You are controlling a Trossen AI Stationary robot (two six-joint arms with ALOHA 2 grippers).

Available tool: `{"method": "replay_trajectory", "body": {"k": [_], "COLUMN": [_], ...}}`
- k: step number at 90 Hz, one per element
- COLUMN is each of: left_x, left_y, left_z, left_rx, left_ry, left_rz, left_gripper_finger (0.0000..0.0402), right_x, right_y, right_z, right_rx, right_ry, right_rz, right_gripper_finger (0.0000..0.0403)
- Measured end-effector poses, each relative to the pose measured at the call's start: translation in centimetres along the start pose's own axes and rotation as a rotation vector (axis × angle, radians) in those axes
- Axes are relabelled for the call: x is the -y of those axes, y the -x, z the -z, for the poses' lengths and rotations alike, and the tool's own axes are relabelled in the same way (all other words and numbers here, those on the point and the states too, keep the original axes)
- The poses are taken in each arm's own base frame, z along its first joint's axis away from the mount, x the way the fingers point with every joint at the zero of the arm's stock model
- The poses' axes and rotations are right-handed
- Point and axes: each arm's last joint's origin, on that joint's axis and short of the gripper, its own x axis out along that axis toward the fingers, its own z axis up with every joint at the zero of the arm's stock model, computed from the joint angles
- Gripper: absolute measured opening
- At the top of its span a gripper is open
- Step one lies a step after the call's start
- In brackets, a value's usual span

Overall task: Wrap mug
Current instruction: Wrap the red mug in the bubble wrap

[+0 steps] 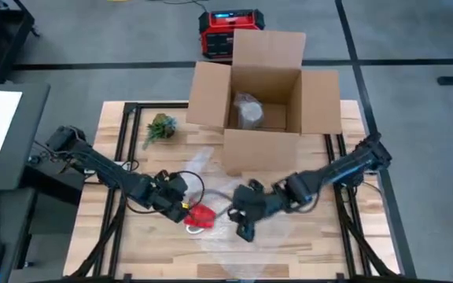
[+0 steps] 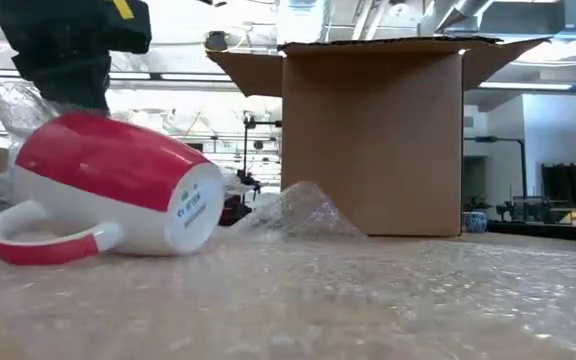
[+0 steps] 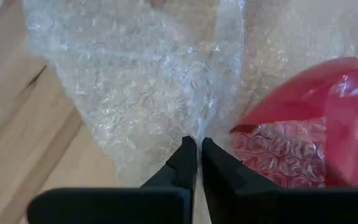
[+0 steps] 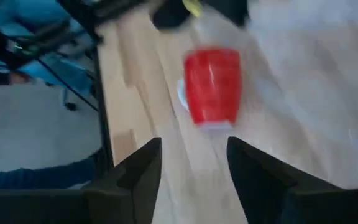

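The red and white mug (image 1: 199, 217) lies on its side on the sheet of bubble wrap (image 1: 234, 236) spread over the front middle of the wooden table (image 1: 116, 118), its white base and red-edged handle facing the low camera. The left gripper (image 1: 181, 201) sits just beside the mug on its left, fingers pressed together on a gathered fold of the bubble wrap, with the mug showing red through the film next to them. The right gripper (image 1: 244, 229) is near the mug on its right, over the wrap, with its fingers spread apart and nothing between them; the wrist view is blurred, so contact with the wrap cannot be judged. Behind stands an open cardboard box (image 1: 262, 94) holding what looks like a wrapped bundle (image 1: 248, 112). A small green plant (image 1: 159, 128) lies at the table's back left
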Motion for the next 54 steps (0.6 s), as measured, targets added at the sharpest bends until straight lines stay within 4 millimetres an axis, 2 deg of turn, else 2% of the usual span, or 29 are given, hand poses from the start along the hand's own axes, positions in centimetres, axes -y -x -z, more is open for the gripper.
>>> {"method": "replay_trajectory", "body": {"k": [12, 23, 36, 54], "left_x": [-0.3, -0.4, -1.7, -5.7], "left_y": [0.1, 0.6, 2.4, 5.7], "left_z": [0.2, 0.1, 0.1, 0.4], "left_rx": [-0.037, -0.061, -0.069, -0.072], "left_ry": [0.014, 0.033, 0.049, 0.12], "left_rz": [-0.005, 0.032, 0.053, 0.002], "left_gripper_finger": [0.0, 0.0008, 0.0059, 0.0136], "right_x": [1.5, 2.3, 2.2, 1.0], "right_y": [-1.6, -3.5, -4.2, -4.2], "right_z": [-1.5, -1.3, -0.6, 0.5], "right_rx": [0.003, -0.048, -0.099, -0.139], "right_ry": [0.06, 0.071, 0.041, -0.004], "right_rz": [-0.062, -0.068, -0.074, -0.081], "right_gripper_finger": [0.0219, 0.0245, 0.0252, 0.0242]}}
